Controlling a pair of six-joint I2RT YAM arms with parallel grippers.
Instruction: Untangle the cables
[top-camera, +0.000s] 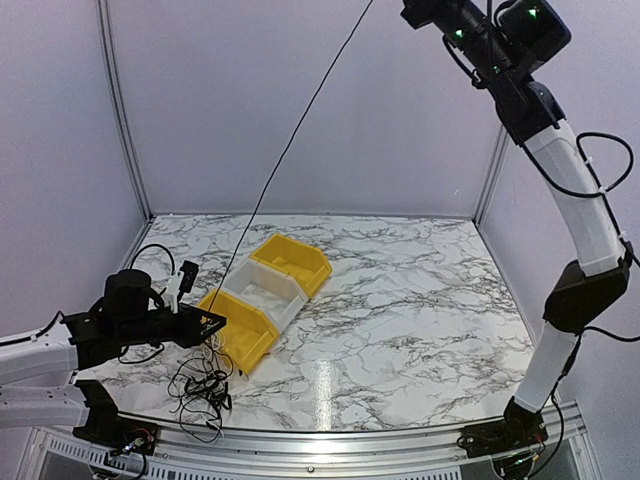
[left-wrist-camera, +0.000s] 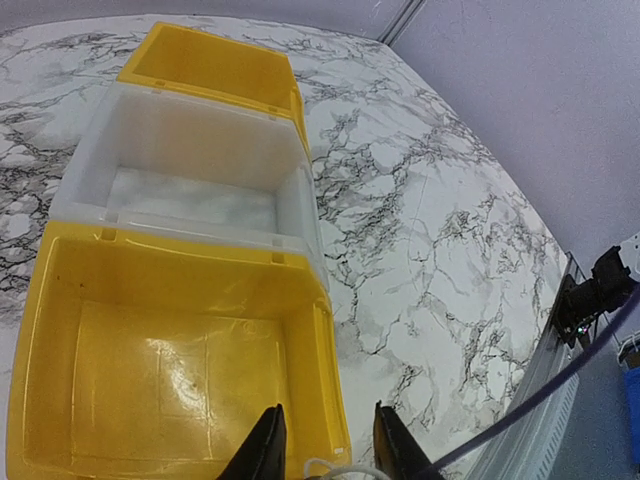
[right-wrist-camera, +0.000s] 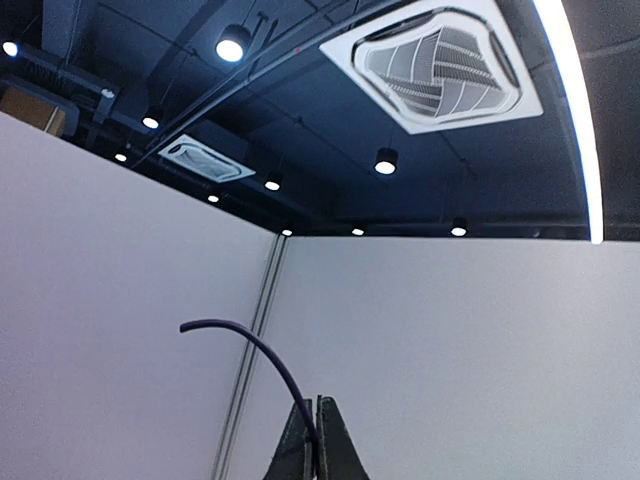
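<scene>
A tangle of thin black cables (top-camera: 200, 388) lies on the marble table by the front-left edge, with strands rising to my left gripper (top-camera: 210, 325). That gripper (left-wrist-camera: 330, 445) hovers over the near yellow bin's corner. It is closed partway on the bundle, and a white cord loop (left-wrist-camera: 335, 468) sits low between its fingers. One black cable (top-camera: 300, 125) runs taut from there up to my right gripper (top-camera: 410, 12), raised high at the top of the top view. The right gripper (right-wrist-camera: 317, 440) is shut on that cable (right-wrist-camera: 250, 345), whose free end curls left.
Three bins stand in a diagonal row: a near yellow bin (top-camera: 240, 330), a white bin (top-camera: 268, 290) and a far yellow bin (top-camera: 292, 262). All look empty from the left wrist. Grey walls enclose the table, and a metal rail (top-camera: 350, 440) edges the front.
</scene>
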